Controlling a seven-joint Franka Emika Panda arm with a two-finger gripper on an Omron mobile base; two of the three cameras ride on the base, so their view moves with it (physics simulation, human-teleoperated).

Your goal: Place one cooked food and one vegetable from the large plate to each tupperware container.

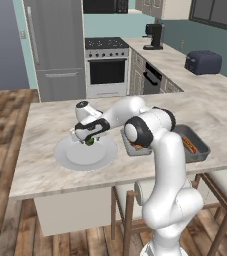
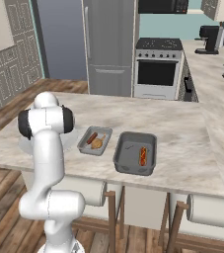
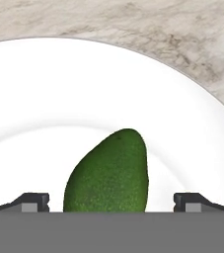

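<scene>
Vegetable number one, the dark-green one, lies on the large plate right under the claw. In the hand view it sits between the two dark finger tips, and there is a gap on each side, so the claw is wide open and holds nothing. The green piece looks like a small avocado, fat at the end near the claw and thin at the far end.

Going from big to small: the marble surface lies under the claw and carries everything. The white plate is just below the claw. The darker grey tray is well off to the claw's right, and it has the red-orange hot dog in a bun inside. The light grey tray sits between the plate and the darker tray, close to the claw's right. Inside it are the reddish-brown sausage and the tan onion-like bulb, side by side and touching.
</scene>
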